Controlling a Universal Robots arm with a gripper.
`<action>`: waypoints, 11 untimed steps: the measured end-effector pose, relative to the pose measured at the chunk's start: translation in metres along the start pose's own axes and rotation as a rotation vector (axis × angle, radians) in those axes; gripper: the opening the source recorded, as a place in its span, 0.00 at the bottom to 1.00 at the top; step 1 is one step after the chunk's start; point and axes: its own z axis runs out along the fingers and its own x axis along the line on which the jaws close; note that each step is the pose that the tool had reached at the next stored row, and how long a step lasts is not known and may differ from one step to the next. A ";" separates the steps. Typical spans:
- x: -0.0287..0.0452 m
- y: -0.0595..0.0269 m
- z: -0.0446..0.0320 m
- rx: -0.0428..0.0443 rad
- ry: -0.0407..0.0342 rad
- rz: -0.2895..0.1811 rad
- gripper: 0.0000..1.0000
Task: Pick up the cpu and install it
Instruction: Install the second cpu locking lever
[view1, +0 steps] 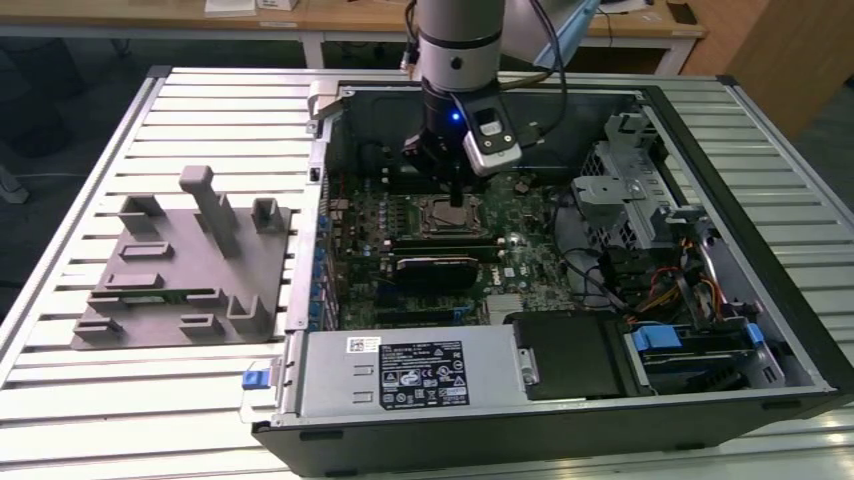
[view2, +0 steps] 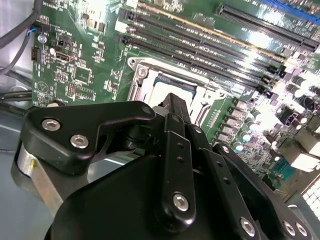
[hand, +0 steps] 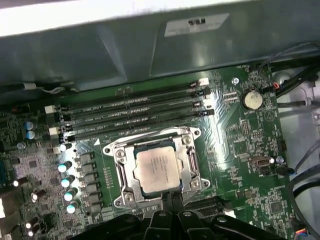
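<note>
Motherboard (view1: 441, 250) as the reference: a green board lying flat in the bottom of the open computer case (view1: 747, 330), which rests on a slatted metal table (view1: 80, 370). The socket (hand: 156, 167), a metal-framed square, sits near the board's middle, just beside the four parallel memory slots (hand: 135, 112). The cpu (hand: 156, 168) lies flat inside this socket, its silver top facing up and its pale rim enclosed by the frame on all sides; in the second wrist view the cpu (view2: 172, 90) is partly hidden behind the black finger linkage. The gripper (view1: 458, 195) hangs from the arm (view1: 454, 40) directly above the socket, its tips just over the chip's near edge. The fingers are pressed together, and nothing is visibly pinched between them. A round coin cell (hand: 251, 99) sits on the board beyond the far ends of the memory slots. A gray fixture plate (view1: 180, 265) with upright blocks lies on the table well apart from the board, outside the case, toward the exterior view's left.
</note>
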 end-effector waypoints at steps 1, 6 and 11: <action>-0.0003 -0.0013 0.0000 0.0000 0.0000 0.000 0.11; -0.0018 -0.0084 0.0002 0.0001 0.0000 0.000 0.11; -0.0030 -0.0146 0.0008 0.0000 0.0000 0.000 0.11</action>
